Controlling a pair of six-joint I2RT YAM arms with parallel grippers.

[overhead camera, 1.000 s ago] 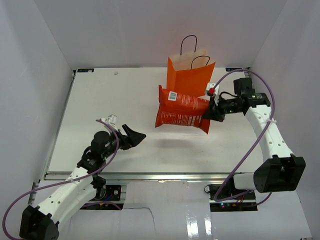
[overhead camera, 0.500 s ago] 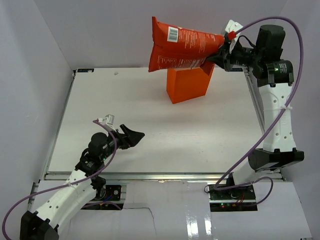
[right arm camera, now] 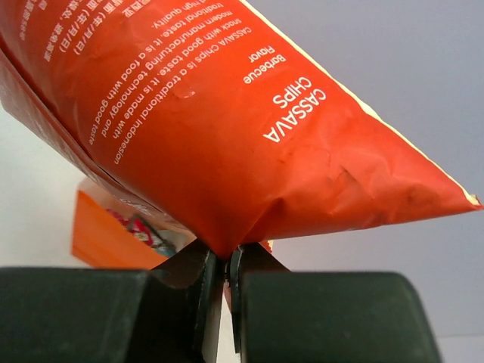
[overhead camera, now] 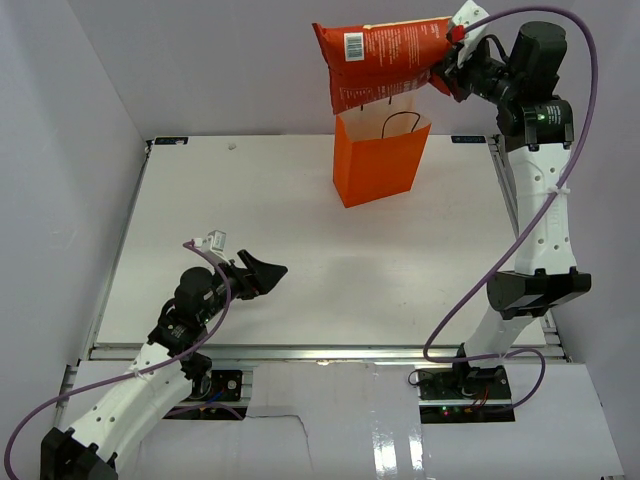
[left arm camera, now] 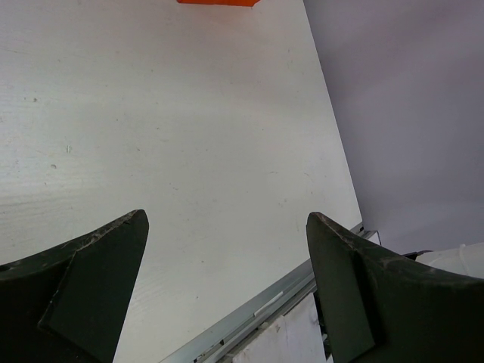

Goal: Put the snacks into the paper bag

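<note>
My right gripper [overhead camera: 447, 62] is shut on one edge of the large red-orange chip bag [overhead camera: 385, 58] and holds it high in the air above the upright orange paper bag [overhead camera: 378, 166]. In the right wrist view the chip bag [right arm camera: 227, 121] fills the frame, pinched between the fingers [right arm camera: 189, 287], and small wrapped snacks [right arm camera: 144, 231] show inside the paper bag [right arm camera: 102, 234] below. My left gripper [overhead camera: 266, 272] is open and empty, low over the near left of the table. In the left wrist view only the paper bag's bottom edge [left arm camera: 215, 2] shows.
White walls enclose the table [overhead camera: 250, 210] on three sides. The table's metal front edge [overhead camera: 320, 350] runs along the near side. The right arm [overhead camera: 540, 200] stands tall at the right edge.
My right gripper has lifted the chip bag from in front of the paper bag to high above it and tilted it more upright. The left arm has barely moved.
</note>
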